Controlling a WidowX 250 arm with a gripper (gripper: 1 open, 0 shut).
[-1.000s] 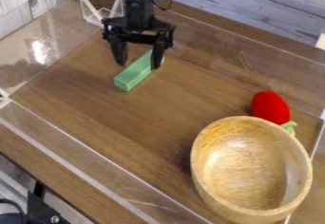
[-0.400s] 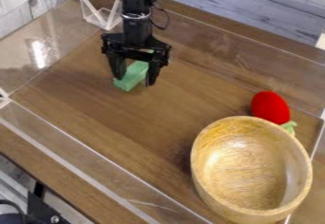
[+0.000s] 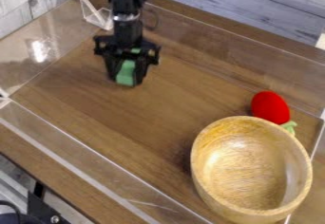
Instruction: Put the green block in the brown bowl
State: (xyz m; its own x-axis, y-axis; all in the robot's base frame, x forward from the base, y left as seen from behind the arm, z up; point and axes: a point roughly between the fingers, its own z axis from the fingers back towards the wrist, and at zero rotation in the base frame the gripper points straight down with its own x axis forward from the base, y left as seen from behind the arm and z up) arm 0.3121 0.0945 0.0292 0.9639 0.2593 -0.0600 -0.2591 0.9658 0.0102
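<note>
The green block [image 3: 127, 71] lies on the wooden tabletop at the upper left, and only a short piece of it shows between my fingers. My gripper [image 3: 125, 76] points straight down over it, one dark finger [image 3: 110, 69] pressed against each side, so the jaws are closed on the block. The block still rests on the table. The brown bowl [image 3: 207, 138] stands empty at the lower right, well away from the gripper.
A red rounded toy [image 3: 268, 106] with a green bit lies just behind the bowl at the right. A low clear plastic wall [image 3: 76, 166] edges the wooden surface [image 3: 165, 104]. White planks run along the back.
The gripper has sunk onto the block and its fingers have drawn in from wide apart to tight against the block's sides. The wrist has also rolled a little.
</note>
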